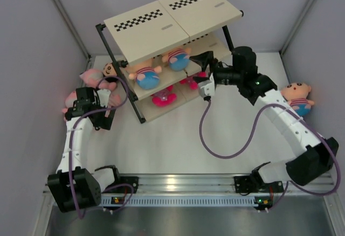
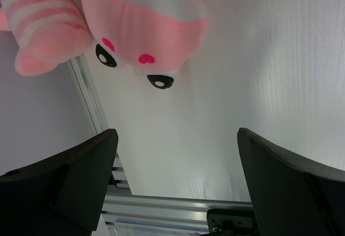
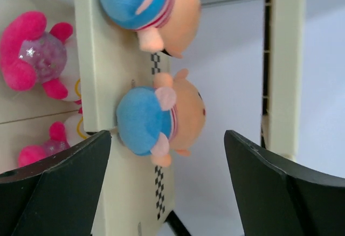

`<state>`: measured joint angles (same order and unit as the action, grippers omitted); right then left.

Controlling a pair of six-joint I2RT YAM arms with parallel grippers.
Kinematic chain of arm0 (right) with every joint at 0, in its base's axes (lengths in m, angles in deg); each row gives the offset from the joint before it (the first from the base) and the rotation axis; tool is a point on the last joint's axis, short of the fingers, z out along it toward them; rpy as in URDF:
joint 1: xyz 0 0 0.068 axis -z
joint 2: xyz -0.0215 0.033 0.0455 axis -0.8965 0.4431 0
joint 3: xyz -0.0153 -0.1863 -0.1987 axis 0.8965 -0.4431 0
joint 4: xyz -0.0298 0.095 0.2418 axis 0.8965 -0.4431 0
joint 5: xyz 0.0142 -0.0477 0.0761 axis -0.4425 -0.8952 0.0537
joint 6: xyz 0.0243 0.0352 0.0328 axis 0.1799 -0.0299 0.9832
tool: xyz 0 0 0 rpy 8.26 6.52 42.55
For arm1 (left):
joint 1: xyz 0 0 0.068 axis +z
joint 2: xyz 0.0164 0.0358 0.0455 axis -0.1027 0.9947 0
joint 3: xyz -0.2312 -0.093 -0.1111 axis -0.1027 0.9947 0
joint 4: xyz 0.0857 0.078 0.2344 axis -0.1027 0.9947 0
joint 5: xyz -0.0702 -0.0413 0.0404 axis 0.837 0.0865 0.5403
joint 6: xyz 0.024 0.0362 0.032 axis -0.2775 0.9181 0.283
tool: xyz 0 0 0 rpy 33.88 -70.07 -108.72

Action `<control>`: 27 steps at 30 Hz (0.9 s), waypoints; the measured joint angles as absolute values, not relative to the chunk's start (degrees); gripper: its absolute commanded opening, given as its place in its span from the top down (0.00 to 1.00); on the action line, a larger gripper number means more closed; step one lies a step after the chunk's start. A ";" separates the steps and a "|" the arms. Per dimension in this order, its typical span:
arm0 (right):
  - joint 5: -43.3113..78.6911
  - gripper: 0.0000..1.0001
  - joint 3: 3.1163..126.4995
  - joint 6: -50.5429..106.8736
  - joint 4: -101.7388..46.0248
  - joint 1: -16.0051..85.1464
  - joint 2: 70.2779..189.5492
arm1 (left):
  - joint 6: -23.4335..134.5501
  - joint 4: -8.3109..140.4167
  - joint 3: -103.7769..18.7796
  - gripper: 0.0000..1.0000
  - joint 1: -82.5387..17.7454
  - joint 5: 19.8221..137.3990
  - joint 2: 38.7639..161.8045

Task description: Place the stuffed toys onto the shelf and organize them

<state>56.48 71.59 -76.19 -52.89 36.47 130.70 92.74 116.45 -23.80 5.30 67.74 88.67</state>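
The shelf [image 1: 172, 20] stands at the back middle. Two boy dolls [image 1: 144, 75] [image 1: 177, 59] sit on its middle board, also in the right wrist view [image 3: 156, 120] [image 3: 151, 4]. Two bright pink toys [image 1: 161, 97] lie on the bottom board. My right gripper [image 1: 200, 73] [image 3: 167, 136] is open and empty at the shelf's right end, facing the nearer boy doll. My left gripper [image 1: 92, 95] [image 2: 178, 131] is open and empty, just short of a pink plush [image 1: 91, 77] [image 2: 143, 26] on the table. A striped pink plush [image 2: 43, 26] lies left of it.
A boy doll [image 1: 110, 69] lies between the pink plush and the shelf's left leg. Another boy doll [image 1: 299, 98] lies by the right wall. Another pink plush [image 1: 69, 100] lies against the left wall. A purple cable [image 1: 215, 139] hangs over the table's middle.
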 measured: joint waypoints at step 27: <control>1.45 0.08 33.82 58.37 -33.70 93.65 117.34 | 90.84 116.45 -23.80 0.01 5.30 72.02 87.62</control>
